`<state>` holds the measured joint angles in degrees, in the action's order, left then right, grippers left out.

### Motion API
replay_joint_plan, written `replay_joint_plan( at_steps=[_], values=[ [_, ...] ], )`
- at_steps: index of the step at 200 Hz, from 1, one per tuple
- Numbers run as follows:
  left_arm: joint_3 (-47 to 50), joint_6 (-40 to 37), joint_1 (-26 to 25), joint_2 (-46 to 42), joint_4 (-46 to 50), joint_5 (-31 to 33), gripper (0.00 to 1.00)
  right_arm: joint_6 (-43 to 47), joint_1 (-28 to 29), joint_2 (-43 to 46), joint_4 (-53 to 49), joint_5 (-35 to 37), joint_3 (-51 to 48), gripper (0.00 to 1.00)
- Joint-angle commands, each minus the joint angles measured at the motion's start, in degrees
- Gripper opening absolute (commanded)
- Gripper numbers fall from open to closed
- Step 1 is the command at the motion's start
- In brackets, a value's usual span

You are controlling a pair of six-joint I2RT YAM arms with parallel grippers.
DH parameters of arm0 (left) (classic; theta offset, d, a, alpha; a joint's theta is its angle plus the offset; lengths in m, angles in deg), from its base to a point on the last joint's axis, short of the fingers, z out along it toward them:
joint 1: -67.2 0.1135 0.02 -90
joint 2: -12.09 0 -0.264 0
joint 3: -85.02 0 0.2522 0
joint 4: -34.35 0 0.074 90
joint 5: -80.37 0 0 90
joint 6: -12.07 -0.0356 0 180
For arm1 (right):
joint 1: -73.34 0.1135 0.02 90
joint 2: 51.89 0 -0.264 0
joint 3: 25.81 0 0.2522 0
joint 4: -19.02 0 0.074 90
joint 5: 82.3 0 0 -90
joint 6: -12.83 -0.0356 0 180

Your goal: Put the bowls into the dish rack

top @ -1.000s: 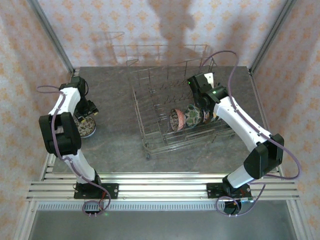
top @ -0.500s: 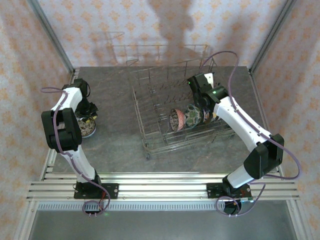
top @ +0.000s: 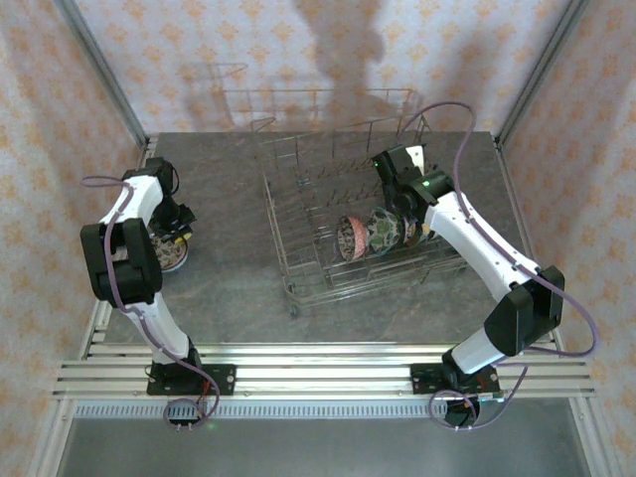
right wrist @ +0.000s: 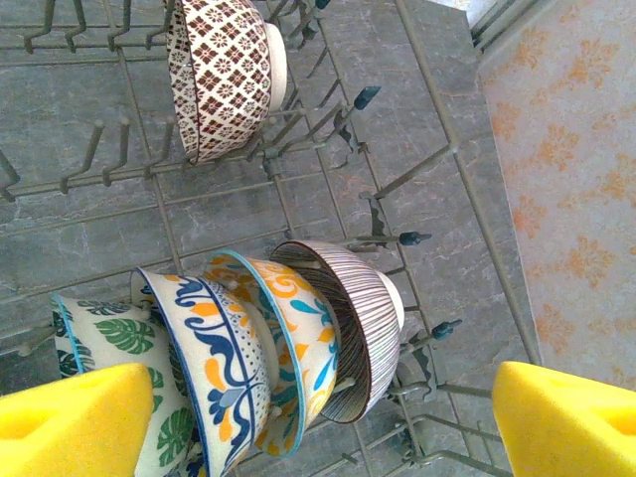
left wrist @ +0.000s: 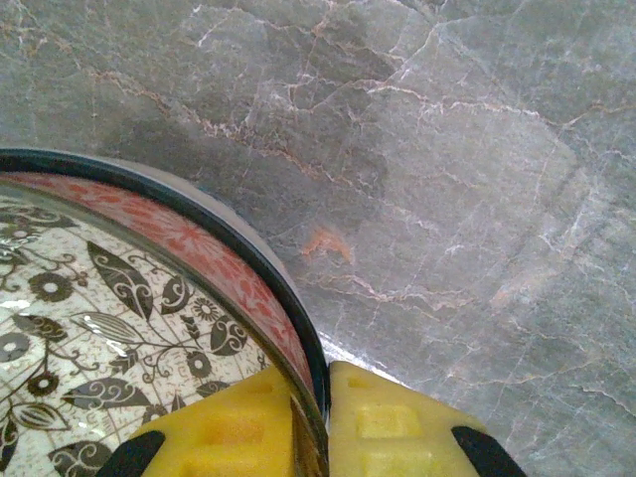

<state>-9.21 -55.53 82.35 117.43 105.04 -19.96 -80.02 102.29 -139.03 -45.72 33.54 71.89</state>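
Observation:
A bowl point(left wrist: 119, 298) with a black leaf pattern inside, a red band and a dark rim sits on the table at the far left point(top: 167, 254). My left gripper point(left wrist: 320, 383) is shut on its rim, with one yellow pad point(left wrist: 238, 422) inside and the other outside. The grey wire dish rack point(top: 298, 270) stands mid-table. Several bowls stand on edge in it: a green-leaf one point(right wrist: 109, 338), a blue-and-orange one point(right wrist: 214, 368), an orange-teal one point(right wrist: 293, 338) and a striped one point(right wrist: 353, 318), plus a brown-patterned one point(right wrist: 224, 75) apart. My right gripper point(right wrist: 318, 427) hangs open above that row, holding nothing.
The rack's upright tines point(right wrist: 383, 91) and raised wire sides point(top: 328, 109) surround my right gripper. Metal frame posts point(top: 99, 75) and patterned walls close in the table. Bare marble tabletop point(top: 224, 229) lies between the left bowl and the rack.
My left gripper has closed onto the bowl's rim, and that arm's wrist has shifted slightly. The right arm has hardly moved.

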Motion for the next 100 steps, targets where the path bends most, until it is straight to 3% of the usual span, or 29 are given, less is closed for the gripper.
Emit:
replay_joint_plan(
  at_steps=[1,100],
  values=[
    [1.3,-0.5,0.2,-3.1,0.3,-0.8,0.11,-1.2,0.2,0.4,-0.7,0.0,0.5,0.88],
    [2.8,-1.1,-0.2,-4.8,0.6,-1.5,0.09,-1.6,0.4,0.0,-0.5,-1.2,0.8,0.88]
  ],
)
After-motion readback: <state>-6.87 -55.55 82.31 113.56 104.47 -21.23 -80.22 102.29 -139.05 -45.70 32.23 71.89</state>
